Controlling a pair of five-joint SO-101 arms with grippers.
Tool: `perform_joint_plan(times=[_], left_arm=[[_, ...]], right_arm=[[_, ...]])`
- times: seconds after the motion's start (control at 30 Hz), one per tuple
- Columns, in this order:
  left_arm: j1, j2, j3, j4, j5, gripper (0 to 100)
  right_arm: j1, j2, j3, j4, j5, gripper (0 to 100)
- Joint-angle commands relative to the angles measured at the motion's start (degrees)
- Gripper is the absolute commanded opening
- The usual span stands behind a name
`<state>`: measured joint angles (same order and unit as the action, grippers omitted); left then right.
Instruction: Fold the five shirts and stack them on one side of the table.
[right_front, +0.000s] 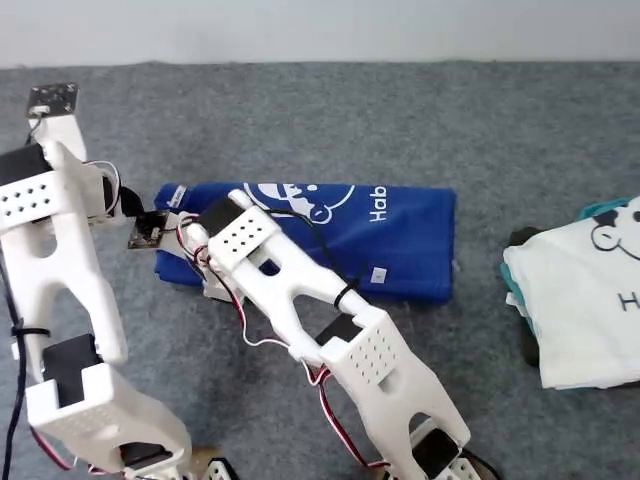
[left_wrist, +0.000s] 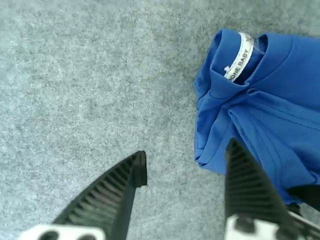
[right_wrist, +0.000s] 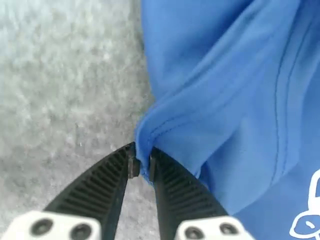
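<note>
Smooth matt cloth: blue shirt (right_wrist: 225, 100). Rough fuzzy fabric: table covering (left_wrist: 75, 75). Ribbed plastic: right hand (right_wrist: 141, 166).

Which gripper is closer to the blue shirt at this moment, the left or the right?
Right. The right gripper is shut on a fold at the blue shirt's edge; the left gripper hangs open beside its collar end, holding nothing.

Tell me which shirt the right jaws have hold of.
The blue shirt: its hem edge is pinched between them. The white shirt lies off to the side, untouched.
</note>
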<state>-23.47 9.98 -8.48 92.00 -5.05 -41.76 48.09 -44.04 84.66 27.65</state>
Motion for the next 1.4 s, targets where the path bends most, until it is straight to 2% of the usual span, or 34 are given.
perform_joint_plan(times=[0.0,0.2,0.43,0.67,1.13,1.37], left_arm=[[0.97,0.18,5.23,2.73,-2.90,27],[0.97,0.18,5.23,2.73,-2.90,27],[0.97,0.18,5.23,2.73,-2.90,27],[0.97,0.18,5.23,2.73,-2.90,27],[0.35,-0.97,4.79,3.60,-2.81,27],[-5.54,-11.60,3.56,4.75,-5.63,27]], right_arm=[[46.11,-11.47,-3.43,-6.99,-9.49,1.0],[44.70,-15.69,-3.43,-4.53,-10.29,0.9],[41.27,-25.63,-3.43,5.67,-10.20,0.9],[41.36,-29.23,-3.34,15.78,-10.20,0.9],[41.63,-36.97,-3.25,7.25,-10.73,0.9],[41.54,-36.97,-3.08,8.13,-10.73,0.9]])
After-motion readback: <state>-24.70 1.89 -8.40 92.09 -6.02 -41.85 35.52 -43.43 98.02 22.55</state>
